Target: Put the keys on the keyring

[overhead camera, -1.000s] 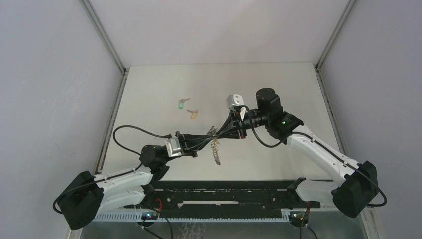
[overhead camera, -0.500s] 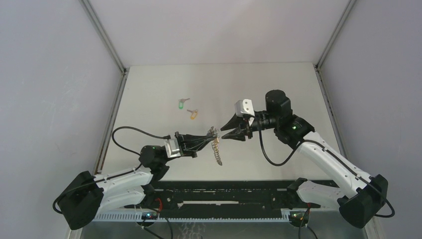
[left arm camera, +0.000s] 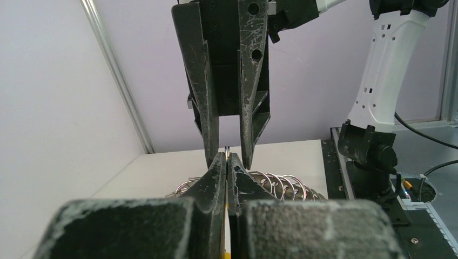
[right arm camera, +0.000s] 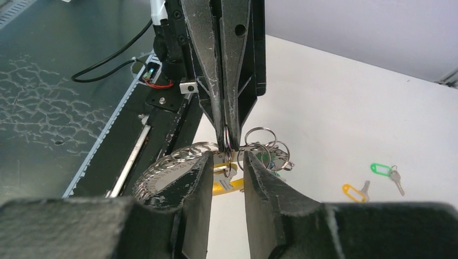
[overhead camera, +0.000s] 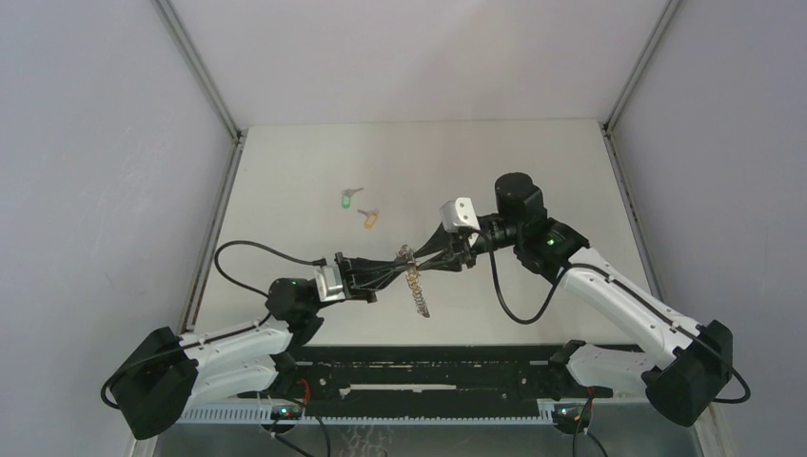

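Silver rings linked in a string make up the keyring (overhead camera: 416,288). It is held clear of the table (overhead camera: 533,162) by one top ring, which is pinched in the clenched tips of the left gripper (left arm camera: 227,157). The rest is seen hanging down from that pinch, with a yellow tag (right arm camera: 227,187) just below it.

The right gripper (right arm camera: 227,156) is set nose to nose against the left. Its fingers are parted, one on either side of the pinched ring, and nothing is grasped by them. The ring is thus placed directly between the right fingertips, while the string's long axis runs downward and toward the front edge of the table.

A green-tagged key (overhead camera: 348,199) and an orange-tagged key (overhead camera: 369,219) are seen flat on the table, near each other and well apart from both grippers, on the far left of the meeting point. A third key cannot be made out. The right gripper is being closed on the ring, so that the keyring can be taken over from the left.
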